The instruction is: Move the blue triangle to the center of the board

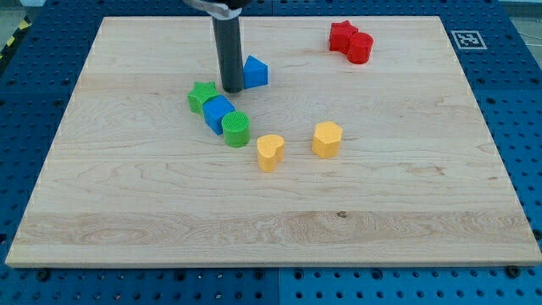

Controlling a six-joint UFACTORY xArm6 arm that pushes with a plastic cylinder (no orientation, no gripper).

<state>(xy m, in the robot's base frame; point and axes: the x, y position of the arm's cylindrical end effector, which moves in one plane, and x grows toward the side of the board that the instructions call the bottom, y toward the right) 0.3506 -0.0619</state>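
The blue triangle [256,72] lies on the wooden board [406,203], in the upper middle, left of the board's centre. My tip [231,89] stands just to the triangle's left, touching or almost touching its left side. The rod rises from there to the view's top.
A green star [202,96], a blue cube [218,113] and a green cylinder [236,130] form a diagonal chain just below-left of the tip. A yellow heart [270,152] and a yellow hexagon [327,139] lie near the centre. A red star [342,36] and a red cylinder [360,47] sit at top right.
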